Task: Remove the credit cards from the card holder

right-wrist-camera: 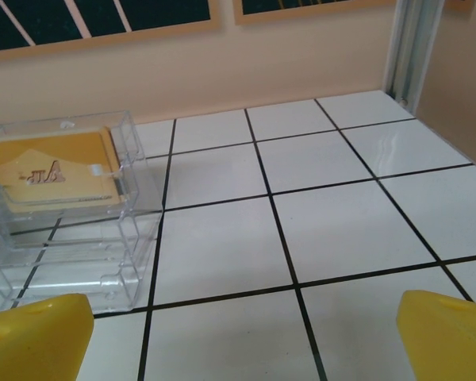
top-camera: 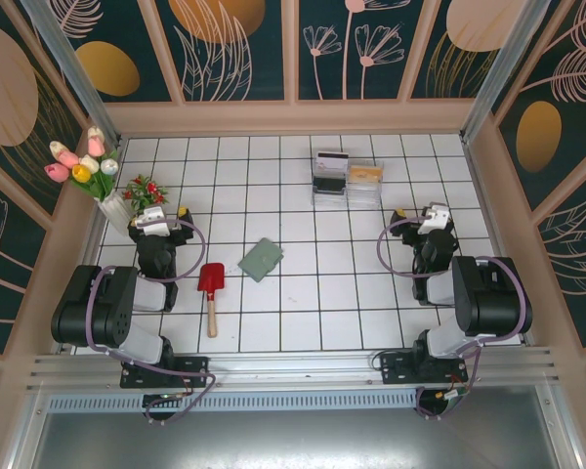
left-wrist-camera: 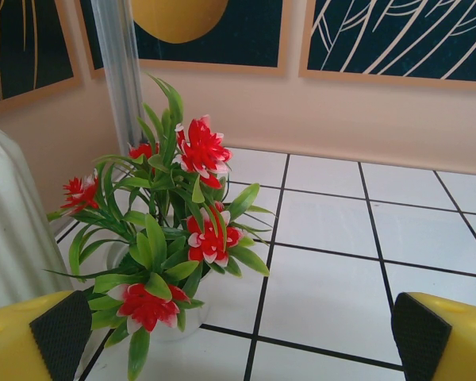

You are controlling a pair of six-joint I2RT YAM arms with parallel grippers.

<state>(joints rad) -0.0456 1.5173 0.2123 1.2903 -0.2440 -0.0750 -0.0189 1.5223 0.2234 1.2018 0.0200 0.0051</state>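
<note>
left claw [left-wrist-camera: 238, 337] open, empty | right claw [right-wrist-camera: 242, 337] open, empty | grey-green item [top-camera: 262, 259] flat at counter [top-camera: 303, 318] centre | tan-gold card [right-wrist-camera: 51, 171] in far clear box [right-wrist-camera: 131, 238]

Grey-green item lies flat; cards [top-camera: 365, 174] rest in clear boxes [top-camera: 330, 189].

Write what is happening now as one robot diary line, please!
left gripper: open, facing red flower plant | right gripper: open, facing clear box | grey-green item: flat on tiles, nobody touching
</note>
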